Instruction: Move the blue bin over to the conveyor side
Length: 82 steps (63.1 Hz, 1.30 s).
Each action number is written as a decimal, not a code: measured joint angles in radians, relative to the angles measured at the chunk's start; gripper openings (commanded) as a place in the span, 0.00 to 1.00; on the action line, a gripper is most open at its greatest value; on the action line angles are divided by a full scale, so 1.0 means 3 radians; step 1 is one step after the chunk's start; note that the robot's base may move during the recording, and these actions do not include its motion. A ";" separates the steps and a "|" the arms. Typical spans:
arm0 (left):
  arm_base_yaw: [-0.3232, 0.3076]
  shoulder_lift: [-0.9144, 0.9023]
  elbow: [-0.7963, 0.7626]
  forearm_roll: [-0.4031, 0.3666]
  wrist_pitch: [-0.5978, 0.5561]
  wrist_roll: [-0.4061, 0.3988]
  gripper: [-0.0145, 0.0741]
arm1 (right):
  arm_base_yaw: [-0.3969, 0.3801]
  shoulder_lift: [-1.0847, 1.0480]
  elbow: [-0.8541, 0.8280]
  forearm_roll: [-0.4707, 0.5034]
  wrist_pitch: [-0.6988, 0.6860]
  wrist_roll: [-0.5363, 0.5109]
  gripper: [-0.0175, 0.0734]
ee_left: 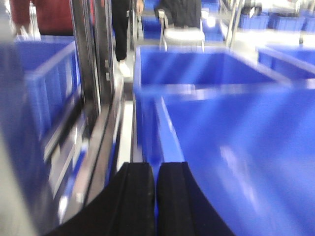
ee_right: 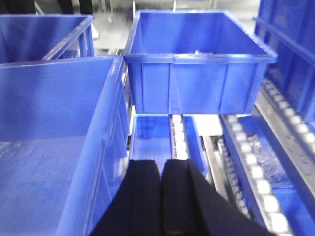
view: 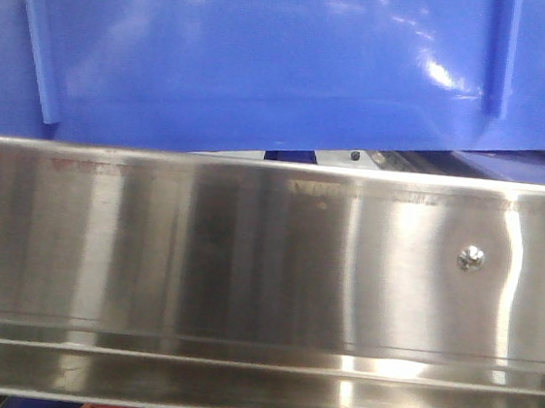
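The blue bin sits tilted just above the stainless-steel rail, with the left pincer and right pincer each nearly closed at its side walls, though whether they grip them is unclear.

I'd call this a warehouse picking floor. There's a large glossy blue ribbed plastic bin right beside me and identical blue crates parked all round. Racks of little white rollers run alongside, with a brushed stainless-steel shelf rail in front. Beyond, people on foot stand by a metal-framed chair.
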State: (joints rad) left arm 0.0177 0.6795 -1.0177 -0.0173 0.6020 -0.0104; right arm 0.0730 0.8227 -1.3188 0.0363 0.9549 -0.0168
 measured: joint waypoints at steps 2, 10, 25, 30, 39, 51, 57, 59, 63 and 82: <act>0.0000 0.0007 0.0000 0.0000 -0.0009 0.0000 0.18 | 0.0000 0.0040 0.0000 0.0029 0.0000 0.0000 0.10; 0.0000 0.0049 -0.0013 0.0000 -0.0008 0.0000 0.18 | 0.0000 0.0173 -0.0022 0.0107 -0.0001 0.0000 0.10; 0.0000 0.0527 -0.0501 0.0000 0.0240 0.0000 0.18 | 0.0016 0.0715 -0.0534 0.0129 0.0257 -0.0005 0.10; 0.0000 0.0815 -0.0763 -0.0027 0.0423 0.0000 0.18 | 0.0076 0.1003 -0.0792 0.0121 0.0434 -0.0005 0.10; 0.0000 0.1300 -0.1090 -0.0142 0.0723 0.0000 0.18 | 0.0257 0.1482 -0.1291 0.0040 0.0810 -0.0005 0.10; 0.0000 0.1730 -0.1343 -0.0207 0.0900 0.0000 0.18 | 0.0407 0.2012 -0.1837 -0.0073 0.0901 -0.0005 0.10; 0.0000 0.1885 -0.1432 -0.0214 0.1026 0.0000 0.18 | 0.0430 0.2175 -0.1995 -0.0079 0.0901 -0.0005 0.10; 0.0000 0.1930 -0.1449 -0.0214 0.1064 0.0000 0.18 | 0.0436 0.2216 -0.2028 -0.0079 0.0901 -0.0005 0.10; 0.0000 0.1978 -0.1456 -0.0214 0.1107 0.0000 0.18 | 0.0436 0.2265 -0.2048 -0.0079 0.0908 -0.0005 0.10; 0.0000 0.2039 -0.1469 -0.0220 0.1136 0.0000 0.18 | 0.0436 0.2455 -0.2064 -0.0121 0.0927 -0.0011 0.31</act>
State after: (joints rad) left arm 0.0177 1.2911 -1.4584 -0.0832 0.9429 -0.0104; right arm 0.2037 1.5591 -1.9380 0.0000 1.2330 -0.0202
